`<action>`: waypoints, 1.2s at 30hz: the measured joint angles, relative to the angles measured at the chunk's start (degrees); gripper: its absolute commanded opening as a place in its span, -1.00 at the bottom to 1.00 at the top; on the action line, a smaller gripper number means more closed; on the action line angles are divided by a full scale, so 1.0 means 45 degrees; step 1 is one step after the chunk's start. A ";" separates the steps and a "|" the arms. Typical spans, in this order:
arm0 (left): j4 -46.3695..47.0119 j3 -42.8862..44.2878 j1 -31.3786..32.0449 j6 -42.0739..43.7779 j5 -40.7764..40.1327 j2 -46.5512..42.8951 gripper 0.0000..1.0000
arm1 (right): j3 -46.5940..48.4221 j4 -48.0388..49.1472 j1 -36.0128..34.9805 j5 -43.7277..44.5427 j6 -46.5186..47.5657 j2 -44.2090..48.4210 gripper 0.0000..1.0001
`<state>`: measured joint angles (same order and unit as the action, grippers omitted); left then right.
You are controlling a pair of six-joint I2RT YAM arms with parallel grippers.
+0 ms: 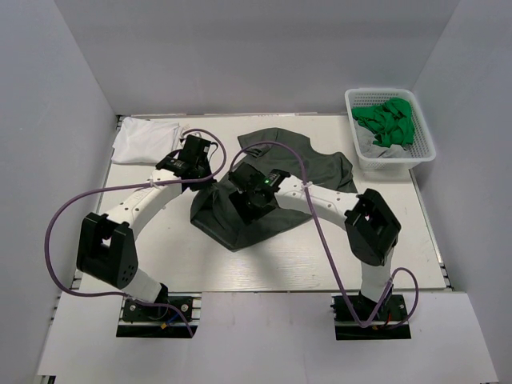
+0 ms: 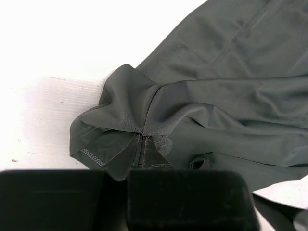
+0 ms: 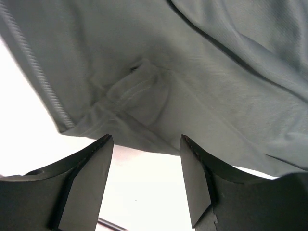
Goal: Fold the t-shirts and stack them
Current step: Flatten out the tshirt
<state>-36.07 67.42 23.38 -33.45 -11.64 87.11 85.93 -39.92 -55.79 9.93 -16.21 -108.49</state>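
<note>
Right wrist: olive t-shirt (image 3: 192,72) beyond jaws

The dark olive-grey t-shirt (image 1: 316,164) lies rumpled in the middle of the bench (image 1: 240,268), its near part doubled into a darker wedge and one hemmed corner bunched up, seemingly lifted. The white t-shirt (image 1: 144,138) lies folded at the far left corner, apart from it.

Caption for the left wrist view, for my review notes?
Left gripper pinches a bunched fold of the dark grey t-shirt, with the white table alongside.
</note>
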 measured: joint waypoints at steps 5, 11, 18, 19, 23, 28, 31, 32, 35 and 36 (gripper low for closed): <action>-0.0136 0.0000 0.0000 -0.0272 -0.0243 0.0000 -1.00 | 0.0325 0.0189 -0.0024 0.0039 -0.0889 -0.0194 0.28; -0.0330 0.0005 -0.0005 -0.0491 -0.0393 0.0000 -1.00 | 0.1375 0.0219 -0.0044 0.0539 -0.1773 -0.1418 0.28; -0.0389 0.0005 -0.0015 -0.0680 -0.0578 0.0000 -1.00 | 0.1821 -0.0083 -0.0121 0.1146 -0.2346 -0.2501 0.26; -0.0398 0.0005 -0.0015 -0.0680 -0.0602 0.0000 -1.00 | 0.1885 -0.0141 -0.0126 0.1175 -0.2356 -0.2628 0.22; -0.0442 0.0005 -0.0015 -0.0714 -0.0631 0.0000 -1.00 | 0.1953 -0.0398 -0.0141 0.1394 -0.2365 -0.2856 0.09; -0.0559 0.0005 -0.0015 -0.0733 -0.0651 0.0000 -1.00 | 0.1579 -0.0908 -0.0141 0.1690 -0.2482 -0.2657 -0.30; -0.0554 0.0005 -0.0087 -0.0753 -0.0656 0.0000 -1.00 | 0.0622 -0.1219 -0.0126 0.1914 -0.2676 -0.1957 -0.80; -0.0554 0.0005 -0.0102 -0.0763 -0.0661 0.0000 -1.00 | 0.0311 -0.1409 -0.0126 0.1972 -0.2754 -0.1647 -1.00; -0.0554 0.0005 -0.0141 -0.0767 -0.0690 0.0000 -1.00 | -0.0345 -0.1821 -0.0126 0.2059 -0.3050 -0.0811 -1.00; -0.0554 0.0005 -0.0151 -0.0767 -0.0709 0.0000 -1.00 | -0.0583 -0.1889 -0.0126 0.2045 -0.3094 -0.0500 -1.00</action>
<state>-38.57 67.44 22.70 -36.91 -14.83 87.11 83.31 -48.42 -56.36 19.14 -30.13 -110.74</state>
